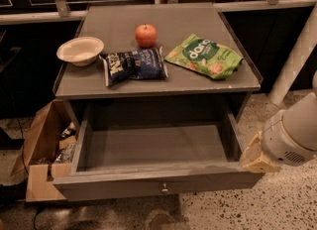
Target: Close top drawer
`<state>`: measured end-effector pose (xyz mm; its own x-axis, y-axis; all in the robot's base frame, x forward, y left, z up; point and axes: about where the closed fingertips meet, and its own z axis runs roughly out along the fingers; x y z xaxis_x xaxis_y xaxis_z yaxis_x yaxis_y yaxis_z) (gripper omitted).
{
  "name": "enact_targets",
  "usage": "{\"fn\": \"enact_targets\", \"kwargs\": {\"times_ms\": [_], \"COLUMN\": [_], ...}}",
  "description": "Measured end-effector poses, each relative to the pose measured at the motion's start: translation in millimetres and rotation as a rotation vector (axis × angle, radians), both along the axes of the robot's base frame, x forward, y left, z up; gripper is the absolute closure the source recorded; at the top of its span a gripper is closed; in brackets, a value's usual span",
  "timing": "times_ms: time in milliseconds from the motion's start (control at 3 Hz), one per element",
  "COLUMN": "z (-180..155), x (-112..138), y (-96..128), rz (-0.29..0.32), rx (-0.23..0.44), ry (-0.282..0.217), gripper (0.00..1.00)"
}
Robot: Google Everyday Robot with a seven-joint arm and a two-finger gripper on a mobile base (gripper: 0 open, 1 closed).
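Nearest you, at 6 o'clock, the top drawer (153,149) stands pulled right out, its flat front w/ the knob (164,189) facing the camera. The gripper (255,158) sits at 4 o'clock, just beside the drawer's right front corner; can't tell if it's clenched or released. My read: you're lining up the push. Bring it round to the front near the knob, not the corner, then press straight toward 12 so the box runs in w/o skewing. At 8 o'clock a cardboard box (42,144) sits on the floor beside the drawer. Farther off, on the cabinet top (198,83): bowl (80,50) at 10, chip bag (133,65) centre, apple (146,35) at 12, green snack bag (204,55) at 1.
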<state>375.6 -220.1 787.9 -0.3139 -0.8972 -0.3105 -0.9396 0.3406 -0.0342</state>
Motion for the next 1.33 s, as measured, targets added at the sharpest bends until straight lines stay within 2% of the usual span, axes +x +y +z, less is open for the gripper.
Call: {"fn": "enact_targets", "kwargs": {"times_ms": [333,667,1000,1333], "z": [-37,-104,-140,-161], "x": [-17,-31,-29,-5], "y": [6,15,21,31], "rz": [-0.017,-0.031,-0.023,0.003], "rx": [0.019,0.024,0.018,-0.009], "ry": [0.068,0.151,0.186,0.161], "gripper": [1.00,1.00,1.00,1.00]}}
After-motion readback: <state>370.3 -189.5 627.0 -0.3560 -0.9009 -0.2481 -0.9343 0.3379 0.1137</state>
